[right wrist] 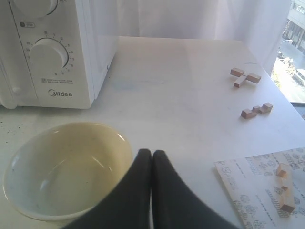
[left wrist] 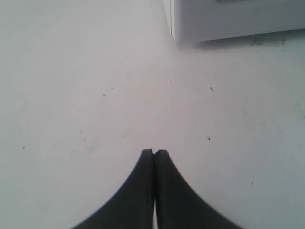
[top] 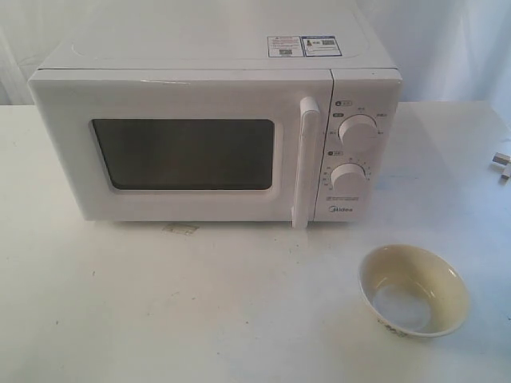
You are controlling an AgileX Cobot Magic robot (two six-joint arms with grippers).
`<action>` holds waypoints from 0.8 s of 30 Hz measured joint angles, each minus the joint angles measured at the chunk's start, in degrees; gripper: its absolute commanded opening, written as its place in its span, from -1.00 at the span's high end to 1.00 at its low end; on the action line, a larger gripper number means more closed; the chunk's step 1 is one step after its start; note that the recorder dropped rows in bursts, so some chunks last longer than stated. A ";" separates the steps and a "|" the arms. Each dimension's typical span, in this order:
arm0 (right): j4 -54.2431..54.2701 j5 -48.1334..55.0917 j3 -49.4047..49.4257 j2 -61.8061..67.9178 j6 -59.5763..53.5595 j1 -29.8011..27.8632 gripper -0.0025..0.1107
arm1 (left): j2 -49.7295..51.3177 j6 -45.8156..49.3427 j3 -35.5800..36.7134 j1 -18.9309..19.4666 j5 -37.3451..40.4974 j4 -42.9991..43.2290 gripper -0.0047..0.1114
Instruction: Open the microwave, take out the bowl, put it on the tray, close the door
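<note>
Loose wooden blocks [right wrist: 245,77] lie on the white table [top: 160,303] off to one side of the microwave [top: 200,56], and a printed sheet [right wrist: 248,191] carries a few more, all well apart from the bowl [top: 413,289]. The bowl is small, round and cream, paler at its inside bottom with dark marks low on the outside; it stands upright on bare tabletop in front of the two knobs [top: 357,133], while the door [top: 184,152] sits shut with its bar handle [top: 305,163] upright. The left claw [left wrist: 154,152] is pressed together on nothing over bare table near the microwave's corner, and the right claw [right wrist: 151,152], likewise pressed together and holding nothing, hangs well above the table, back from the bowl.
</note>
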 measured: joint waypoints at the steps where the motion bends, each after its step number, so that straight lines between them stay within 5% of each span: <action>1: 0.00 0.00 0.00 0.00 0.00 0.00 0.96 | 0.00 0.50 0.09 0.00 -0.44 0.00 0.92; 24: 0.00 0.11 0.00 0.00 0.00 0.00 0.96 | -0.08 1.12 0.09 0.00 -2.53 -1.62 0.92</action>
